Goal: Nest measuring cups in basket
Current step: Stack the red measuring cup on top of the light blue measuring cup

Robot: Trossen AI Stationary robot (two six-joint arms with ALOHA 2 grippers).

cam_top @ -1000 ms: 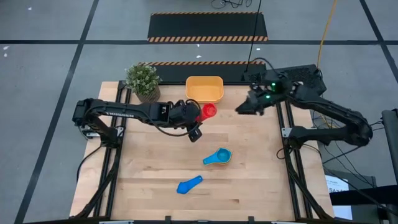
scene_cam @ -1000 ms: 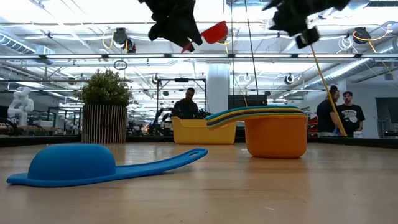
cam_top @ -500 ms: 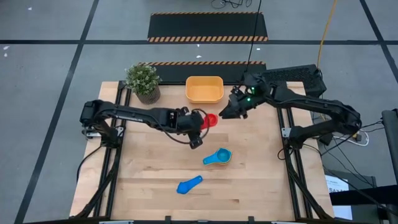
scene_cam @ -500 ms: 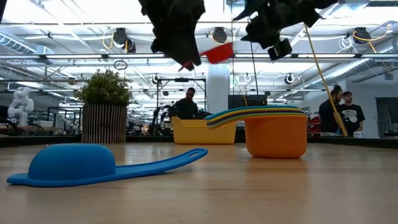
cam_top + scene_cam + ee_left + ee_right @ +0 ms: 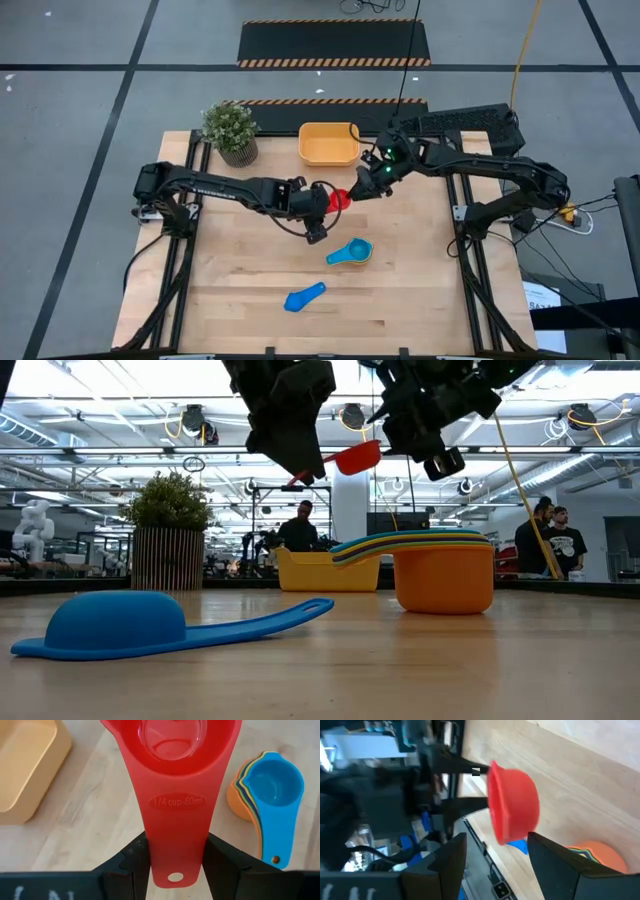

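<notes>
Measuring cups are only partly gathered, and you can see none in the basket (image 5: 329, 144), which sits at the table's back edge beside the potted plant (image 5: 229, 131). In front of the basket, toward the near edge, several cups already sit nested in a stack (image 5: 351, 252) with a light blue one on top and an orange one at the bottom. Nearer still, one dark blue cup (image 5: 304, 296) lies alone, upside down on the wood. The red cup (image 5: 338, 196) hangs in the air just in front of the basket, between both arms.

Your left gripper (image 5: 176, 851) is clamped on the red cup's flat handle, near the end with the hole. Your right gripper (image 5: 492, 851) has its fingers spread and sits right at the red bowl, not yet closed on it; this looks like a handover or a steadying move.

Left to do, by my reading: the red and dark blue cups must join the stack, and the stack must go into the basket.

The red cup's long axis runs from the left gripper toward the right gripper, bowl leading, its rim tilted slightly in the low view. The dark blue cup's handle points toward the stack.
</notes>
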